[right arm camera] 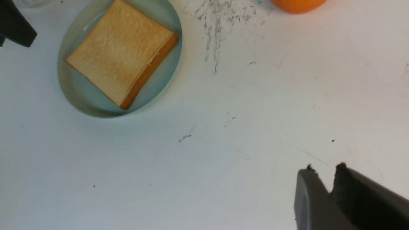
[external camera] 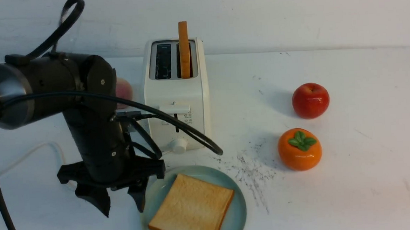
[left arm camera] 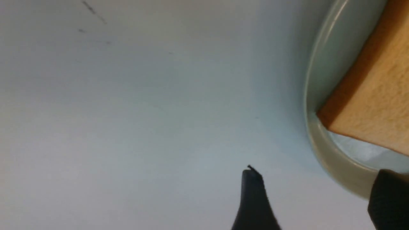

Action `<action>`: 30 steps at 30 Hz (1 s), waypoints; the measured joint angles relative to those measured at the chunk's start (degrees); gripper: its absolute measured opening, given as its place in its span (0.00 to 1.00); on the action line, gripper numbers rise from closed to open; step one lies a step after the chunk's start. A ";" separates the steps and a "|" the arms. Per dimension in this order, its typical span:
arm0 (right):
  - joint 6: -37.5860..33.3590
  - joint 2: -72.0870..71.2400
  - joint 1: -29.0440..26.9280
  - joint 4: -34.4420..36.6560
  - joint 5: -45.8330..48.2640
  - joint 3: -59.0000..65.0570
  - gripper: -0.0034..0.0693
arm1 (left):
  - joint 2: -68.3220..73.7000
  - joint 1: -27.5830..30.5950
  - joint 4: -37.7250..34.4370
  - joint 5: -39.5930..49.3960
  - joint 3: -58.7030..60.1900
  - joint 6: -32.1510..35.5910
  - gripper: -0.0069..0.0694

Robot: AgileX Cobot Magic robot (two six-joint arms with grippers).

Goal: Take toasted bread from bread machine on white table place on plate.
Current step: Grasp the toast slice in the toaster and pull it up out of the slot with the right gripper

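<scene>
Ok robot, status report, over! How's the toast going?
Left gripper open, empty, beside the plate. Right gripper partly open, empty. One toast flat on plate, second toast standing in bread machine. Red apple and orange fruit off to the right.

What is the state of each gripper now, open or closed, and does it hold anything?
Left gripper: open, holding nothing.
Right gripper: partly open, holding nothing.

A white worktop is marked with dark scuffs near its middle. A white toaster is stood toward the back, and a pale green plate is set before it. A red apple and an orange fruit are placed together at the right.
</scene>
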 joint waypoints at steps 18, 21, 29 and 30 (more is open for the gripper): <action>-8.41 29.86 15.30 14.81 5.51 -30.76 0.04 | -20.09 10.74 9.84 4.78 0.00 -0.66 0.07; -3.81 35.55 20.60 9.79 3.61 -36.23 0.05 | -20.17 15.64 6.46 3.99 0.00 0.58 0.07; 19.36 60.28 33.48 -17.50 0.13 -63.62 0.15 | -20.17 26.34 -1.63 0.95 0.00 4.73 0.07; 21.38 62.26 33.90 -19.43 -0.14 -66.20 0.18 | -20.17 26.48 -1.63 0.93 0.00 5.25 0.07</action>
